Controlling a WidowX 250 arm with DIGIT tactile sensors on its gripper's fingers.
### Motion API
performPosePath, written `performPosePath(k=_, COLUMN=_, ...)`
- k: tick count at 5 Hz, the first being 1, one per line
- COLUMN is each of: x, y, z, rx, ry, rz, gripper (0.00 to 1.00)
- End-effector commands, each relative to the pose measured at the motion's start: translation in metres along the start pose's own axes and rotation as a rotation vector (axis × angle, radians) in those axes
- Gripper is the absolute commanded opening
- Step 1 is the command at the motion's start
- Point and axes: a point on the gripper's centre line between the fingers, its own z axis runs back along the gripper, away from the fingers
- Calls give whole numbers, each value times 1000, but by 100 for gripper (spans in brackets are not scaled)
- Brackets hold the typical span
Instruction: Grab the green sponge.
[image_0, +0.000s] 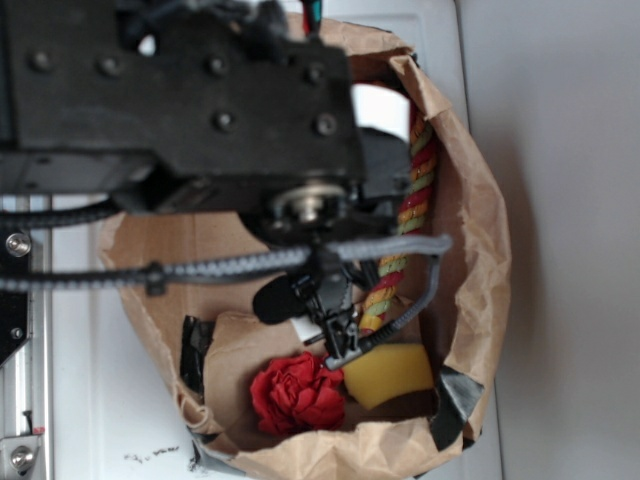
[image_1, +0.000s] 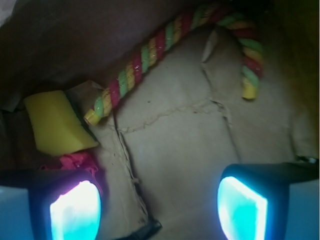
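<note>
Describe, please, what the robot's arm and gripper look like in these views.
The arm is matte black, boxy, with round bolt heads and a silvery shaft end. Grey braided cables cross it. The gripper has black fingers with glossy pads glowing cyan and pink-white.

One sponge (image_1: 54, 122), one rope (image_1: 150, 50), one ball (image_0: 297, 392)

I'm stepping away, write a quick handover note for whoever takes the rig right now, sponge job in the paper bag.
Claw: open, empty, above the bag floor.
Green sponge (looks yellow): lies free by the bag wall, next to the red ruffled ball and one end of the twisted rope.
Done: arm is inside the paper bag.
Left: shift the claw over the sponge, lower, close, lift.
</note>
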Motion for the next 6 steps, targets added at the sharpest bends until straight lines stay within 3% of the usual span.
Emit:
performPosePath(k=1, x=12, y=-25, z=-18, rx=15, ry=-28, rz=-58, gripper=100)
performPosePath(k=2, x=17, y=-43, z=-31, rx=45, ry=-25, rz=-86, gripper=100)
performPosePath(k=5, x=9, y=-83, z=-32, rx=-120, ry=18, rz=-174, gripper=100)
performPosePath(k=6, x=2, y=-93, z=-30, rx=-149, ry=19, rz=-193, gripper=100)
